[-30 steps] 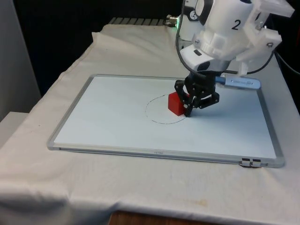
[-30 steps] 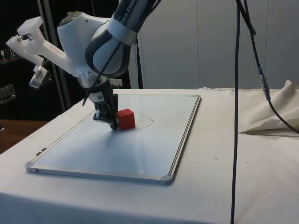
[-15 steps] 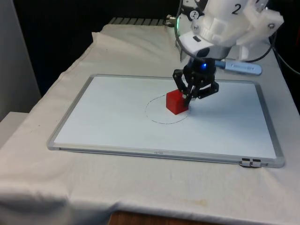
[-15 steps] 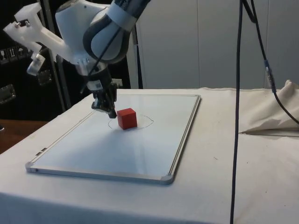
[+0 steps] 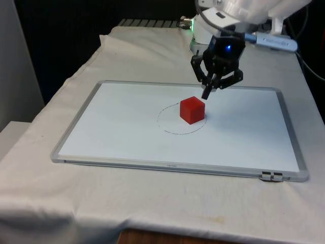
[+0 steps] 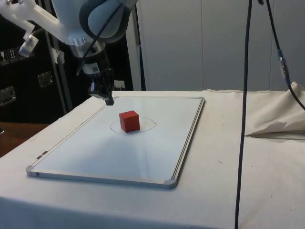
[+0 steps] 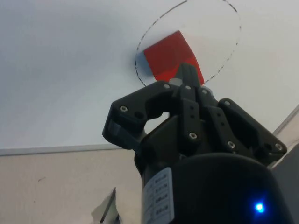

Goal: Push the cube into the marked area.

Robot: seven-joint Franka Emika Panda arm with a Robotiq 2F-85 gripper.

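Observation:
A red cube rests on the whiteboard, inside the dashed circle and close to that circle's edge on the front view's right. My black gripper hangs in the air above and to the front right of the cube, clear of it. Its fingers are shut together to one tip, with nothing held.
The whiteboard lies flat on the white cloth, with a metal frame around it. A black cable hangs down in the side view. A fold of cloth rises at that view's right.
The gripper has lifted off the board, almost straight up. The cube was nudged slightly further into the circle and now stands free.

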